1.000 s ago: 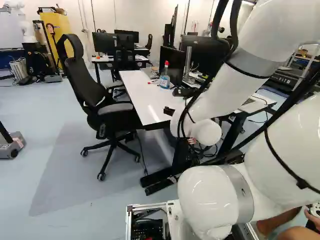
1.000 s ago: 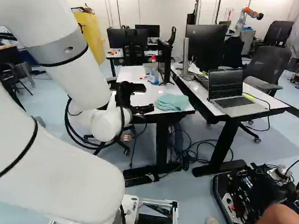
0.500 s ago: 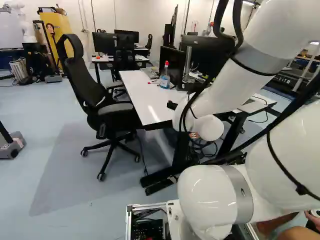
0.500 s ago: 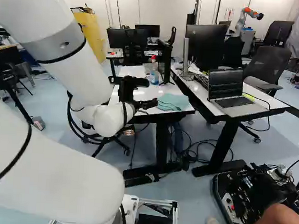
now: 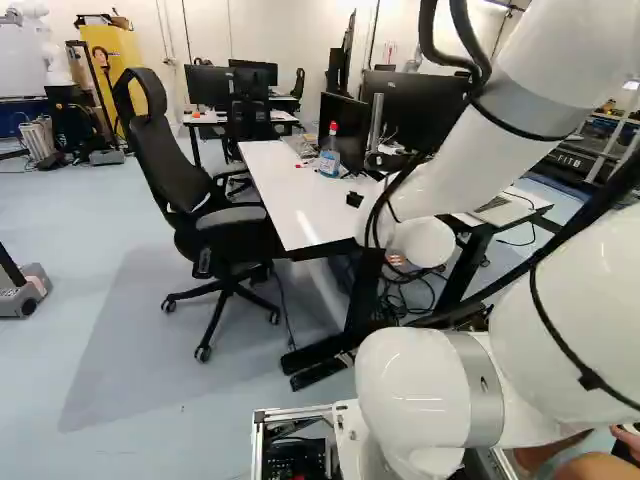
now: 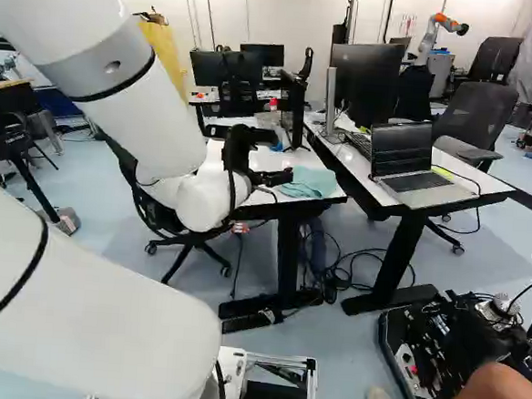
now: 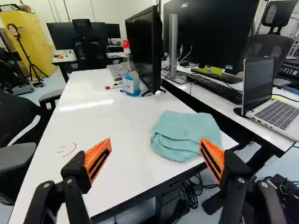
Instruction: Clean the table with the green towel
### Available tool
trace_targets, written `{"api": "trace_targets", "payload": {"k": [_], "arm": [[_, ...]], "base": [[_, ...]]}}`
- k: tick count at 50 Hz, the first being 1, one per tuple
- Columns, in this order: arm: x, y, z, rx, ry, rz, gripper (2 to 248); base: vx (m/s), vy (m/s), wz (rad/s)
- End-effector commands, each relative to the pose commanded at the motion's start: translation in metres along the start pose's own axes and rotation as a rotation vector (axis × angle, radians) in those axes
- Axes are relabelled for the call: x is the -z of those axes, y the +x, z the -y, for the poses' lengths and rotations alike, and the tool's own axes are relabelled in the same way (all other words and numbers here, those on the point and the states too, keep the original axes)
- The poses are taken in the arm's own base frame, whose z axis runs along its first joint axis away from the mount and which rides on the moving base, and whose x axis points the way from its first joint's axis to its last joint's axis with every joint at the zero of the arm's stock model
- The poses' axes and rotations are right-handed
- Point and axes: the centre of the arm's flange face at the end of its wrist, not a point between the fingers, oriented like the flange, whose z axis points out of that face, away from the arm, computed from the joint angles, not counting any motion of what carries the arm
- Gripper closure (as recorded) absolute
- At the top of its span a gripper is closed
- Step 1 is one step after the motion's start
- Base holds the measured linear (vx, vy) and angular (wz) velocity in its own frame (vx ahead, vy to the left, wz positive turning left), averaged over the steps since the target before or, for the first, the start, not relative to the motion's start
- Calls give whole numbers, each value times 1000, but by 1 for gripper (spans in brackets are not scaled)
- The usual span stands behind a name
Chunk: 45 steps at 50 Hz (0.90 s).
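In the right base view the black gripper (image 6: 271, 156) hovers over the near part of the white table, close beside the pale green towel (image 6: 309, 182). The wrist view shows the gripper (image 7: 155, 156) open, its orange pads wide apart with nothing between them. Ahead of it lies the folded towel (image 7: 184, 134) near the edge of the table (image 7: 107, 121), more toward one finger. Small red marks (image 7: 69, 150) are on the tabletop ahead of the other finger.
A spray bottle (image 7: 131, 83), a red marker (image 7: 112, 87) and a monitor (image 7: 144, 49) stand or lie farther along the table. A second desk holds a laptop (image 6: 414, 164). An office chair (image 5: 225, 215) stands beside the table. Another robot (image 6: 433, 33) is far back.
The arm has shifted, carrying the open gripper to the right in the right base view, nearer the towel. The base and the towel have not moved.
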Motion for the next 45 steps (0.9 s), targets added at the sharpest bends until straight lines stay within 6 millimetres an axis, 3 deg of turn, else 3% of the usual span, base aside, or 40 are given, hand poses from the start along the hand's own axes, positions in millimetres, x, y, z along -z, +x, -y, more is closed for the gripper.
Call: {"api": "trace_targets", "payload": {"k": [16,45], "arm": [[-10,19,-18,-13,-54,-20,3],[-48,29,-45,-32,-117,31,3]], "base": [[0,0,0],[0,0,0]]}}
